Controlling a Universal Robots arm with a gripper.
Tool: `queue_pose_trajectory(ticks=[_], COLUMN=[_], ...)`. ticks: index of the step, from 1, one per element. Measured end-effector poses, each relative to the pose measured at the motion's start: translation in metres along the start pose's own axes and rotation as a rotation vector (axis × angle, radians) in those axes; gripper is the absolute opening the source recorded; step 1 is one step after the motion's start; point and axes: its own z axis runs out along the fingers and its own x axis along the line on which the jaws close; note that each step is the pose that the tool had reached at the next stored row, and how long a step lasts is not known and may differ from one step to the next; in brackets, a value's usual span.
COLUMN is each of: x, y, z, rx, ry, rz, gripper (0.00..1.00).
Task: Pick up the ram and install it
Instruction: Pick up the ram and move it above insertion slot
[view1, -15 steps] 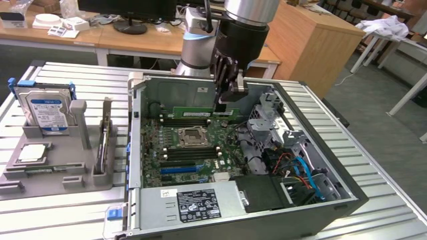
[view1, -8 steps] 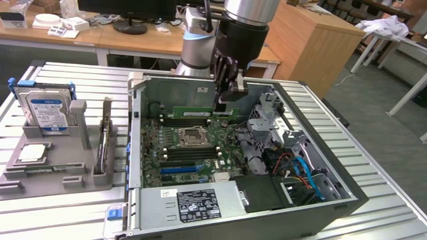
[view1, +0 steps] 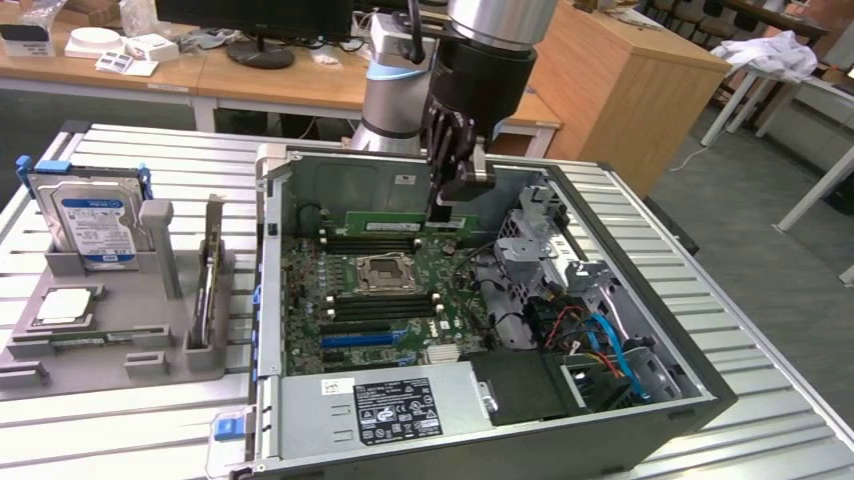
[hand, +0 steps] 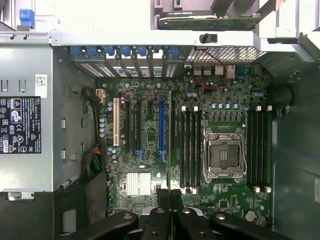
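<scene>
My gripper (view1: 450, 205) hangs above the open computer case (view1: 274, 300), over the middle part of the motherboard (view1: 340, 310). It is shut on the ram (view1: 390, 222), a long thin green stick held level well above the board, on the near side of the processor socket (view1: 384, 270). In the wrist view the ram (hand: 170, 145) is seen edge-on as a thin line running out from the gripper (hand: 170, 197). It lies beside the nearest bank of memory slots (hand: 190, 147), between them and the blue expansion slot (hand: 161, 127).
A grey fixture tray (view1: 120, 330) on the exterior view's left holds a hard drive (view1: 91, 215), a square processor chip (view1: 67, 305) and an upright card (view1: 207, 270). In the case are a power supply (view1: 387, 405), a drive cage (view1: 541, 235) and coloured cables (view1: 601, 340).
</scene>
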Motion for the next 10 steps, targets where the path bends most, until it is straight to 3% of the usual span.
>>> queue_pose_trajectory(ticks=[10], x=[-0.0017], y=[0.0000], z=[0.0000], rx=[0.0000], ry=[0.0000], rz=[0.000], gripper=[0.12])
